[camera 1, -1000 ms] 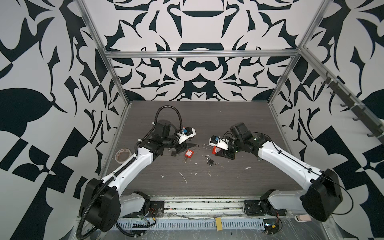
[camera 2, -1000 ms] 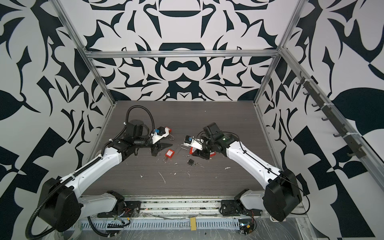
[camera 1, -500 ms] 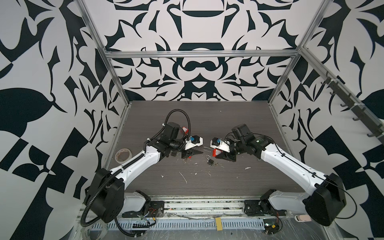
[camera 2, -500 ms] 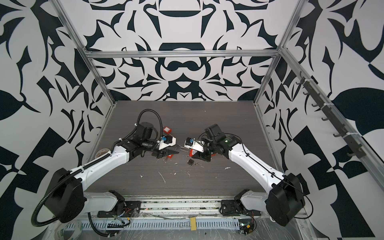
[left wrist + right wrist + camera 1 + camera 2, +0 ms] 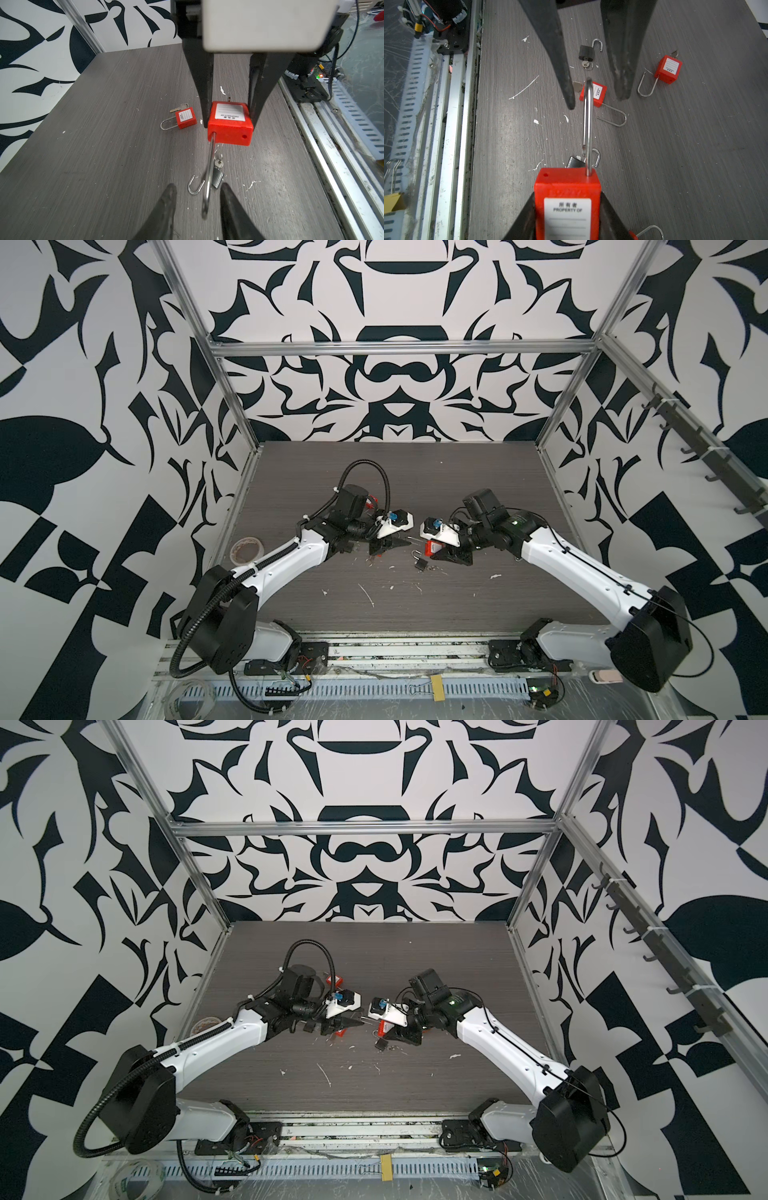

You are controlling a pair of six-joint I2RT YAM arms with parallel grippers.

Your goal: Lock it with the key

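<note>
My right gripper (image 5: 566, 194) is shut on the body of a red padlock (image 5: 566, 187) and holds it above the table. Its long steel shackle (image 5: 588, 124) is open and points at my left gripper (image 5: 198, 188). The left gripper is open, with a finger on each side of the shackle's bend (image 5: 205, 205) and a gap on both sides. In both top views the two grippers (image 5: 399, 545) (image 5: 440, 558) face each other at mid-table. A small brass nub (image 5: 229, 97) shows behind the held padlock (image 5: 229, 122); I cannot tell whether it is a key.
On the table lie a red padlock (image 5: 593, 93) with a key (image 5: 576, 85), another red padlock (image 5: 667, 68), and a small black padlock (image 5: 217, 178) with its key (image 5: 218, 163) under the shackle. A tape roll (image 5: 248, 549) sits at the left edge. White scraps dot the front.
My left arm has swung right and forward, so its fingers now flank the held padlock's shackle. The right gripper has kept its grip and hardly moved.
</note>
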